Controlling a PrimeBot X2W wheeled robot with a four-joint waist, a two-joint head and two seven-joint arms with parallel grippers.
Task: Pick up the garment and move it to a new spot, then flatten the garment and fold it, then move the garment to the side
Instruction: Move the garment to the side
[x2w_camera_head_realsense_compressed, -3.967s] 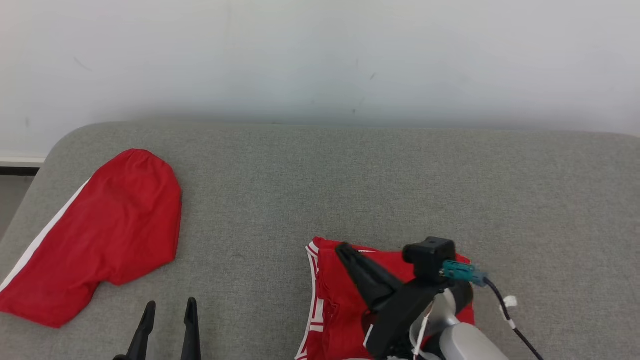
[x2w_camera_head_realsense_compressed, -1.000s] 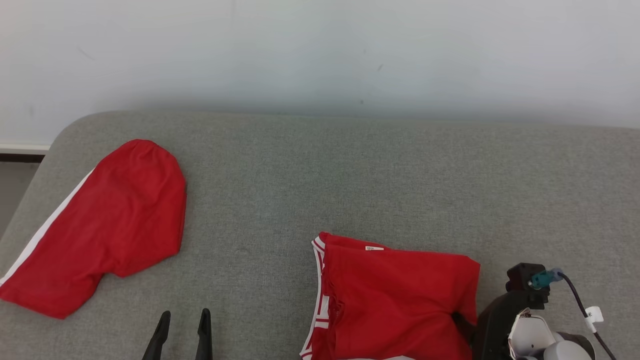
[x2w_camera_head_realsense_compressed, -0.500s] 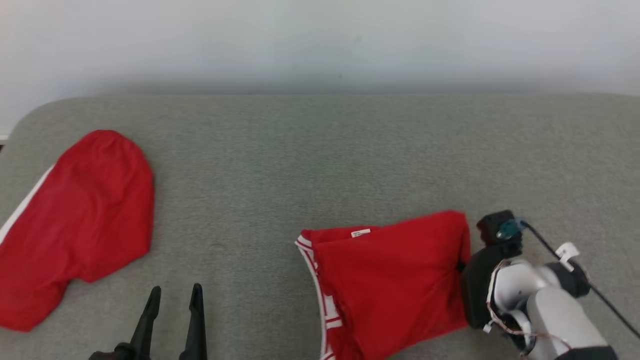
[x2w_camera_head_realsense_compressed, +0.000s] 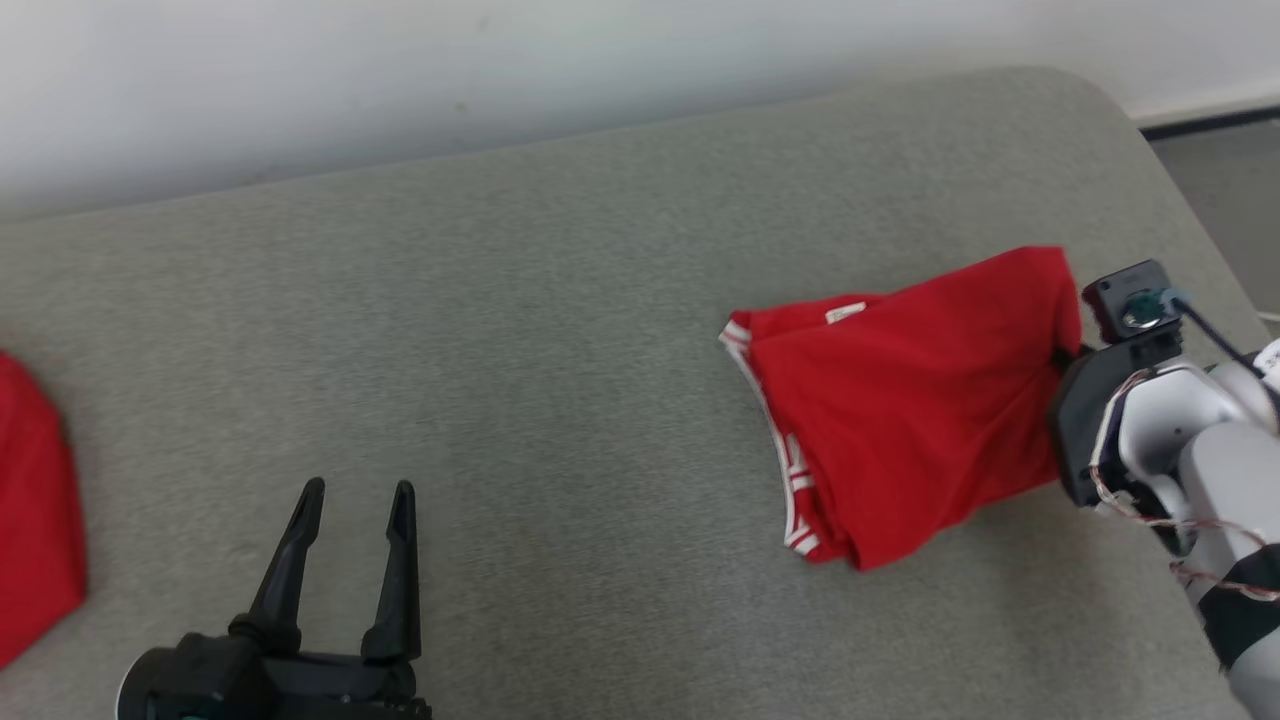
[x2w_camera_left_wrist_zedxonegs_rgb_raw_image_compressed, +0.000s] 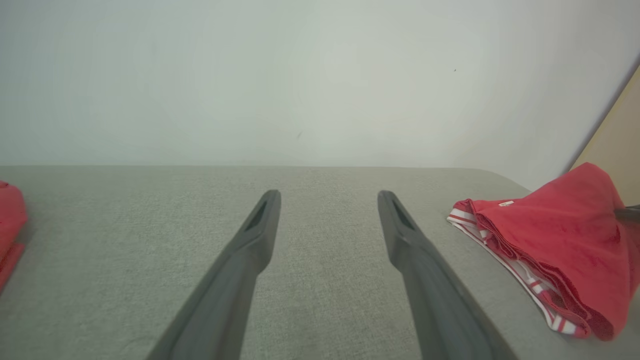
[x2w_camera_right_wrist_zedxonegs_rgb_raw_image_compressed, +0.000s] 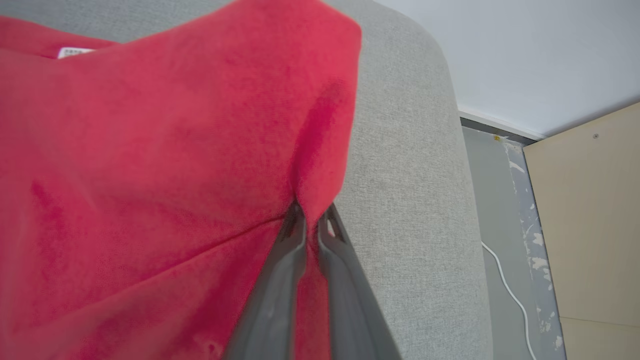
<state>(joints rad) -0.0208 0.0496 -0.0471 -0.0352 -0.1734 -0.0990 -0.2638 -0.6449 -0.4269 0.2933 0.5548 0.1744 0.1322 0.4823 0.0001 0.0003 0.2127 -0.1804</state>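
The folded red garment (x2w_camera_head_realsense_compressed: 910, 400), with white striped trim along its left edge, lies near the right end of the grey cushioned surface (x2w_camera_head_realsense_compressed: 500, 350). Its right side is raised off the surface. My right gripper (x2w_camera_head_realsense_compressed: 1062, 358) is shut on that right edge; in the right wrist view the fingers (x2w_camera_right_wrist_zedxonegs_rgb_raw_image_compressed: 280, 280) pinch a fold of the red cloth (x2w_camera_right_wrist_zedxonegs_rgb_raw_image_compressed: 150, 175). My left gripper (x2w_camera_head_realsense_compressed: 359, 487) stands open over bare cushion at the lower left, well apart from the garment (x2w_camera_left_wrist_zedxonegs_rgb_raw_image_compressed: 550, 240). Its own view shows nothing between its fingers (x2w_camera_left_wrist_zedxonegs_rgb_raw_image_compressed: 250, 240).
A second red garment (x2w_camera_head_realsense_compressed: 35, 520) lies at the far left edge. The surface's rounded right end (x2w_camera_head_realsense_compressed: 1170, 170) drops to a grey floor with a white cable (x2w_camera_right_wrist_zedxonegs_rgb_raw_image_compressed: 505, 285) and a pale wooden panel (x2w_camera_right_wrist_zedxonegs_rgb_raw_image_compressed: 585, 225). A white wall runs behind.
The head camera has swung right. The right gripper, which lay over the garment four seconds ago, now grips its right edge and has dragged it toward the surface's right end.
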